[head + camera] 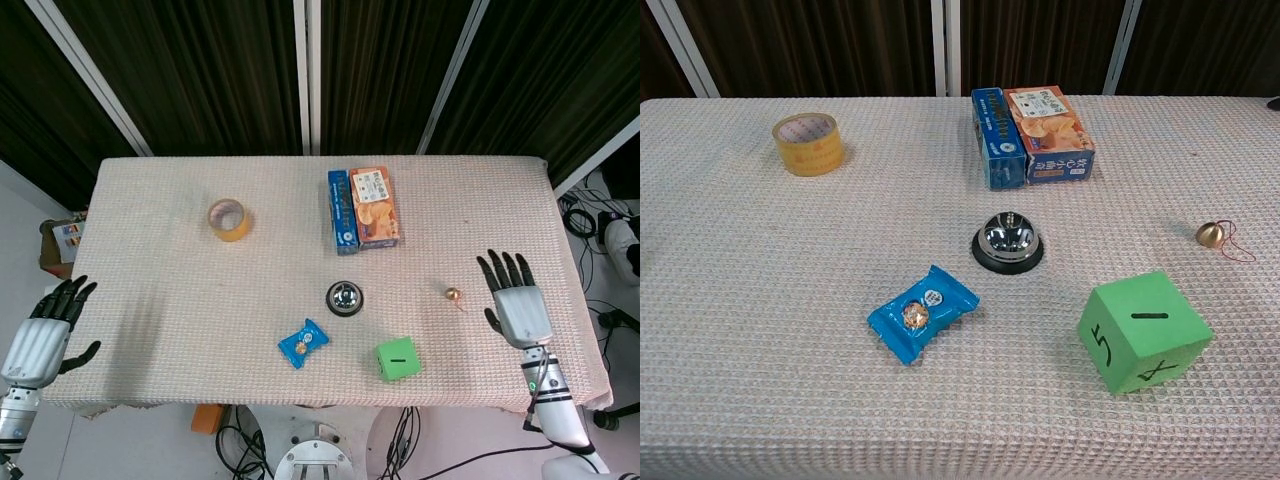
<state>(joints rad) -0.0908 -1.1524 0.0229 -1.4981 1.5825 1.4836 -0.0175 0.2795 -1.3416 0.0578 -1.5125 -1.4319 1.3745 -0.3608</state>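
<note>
from the head view, my right hand (520, 308) hovers open over the right side of the desk (150, 220), fingers spread and pointing far, holding nothing. the small brass bell (453, 294) lies on the cloth just to its left, apart from it. my left hand (42, 335) is open too, off the desk's left edge, well apart from the bell, so the right is nearer.

in the chest view neither hand shows; the small brass bell (1211, 234) sits right of the call bell (1007, 242), its red cord trailing right.

one tape roll (229, 220), two bells (343, 297), one cube (397, 359)
</note>
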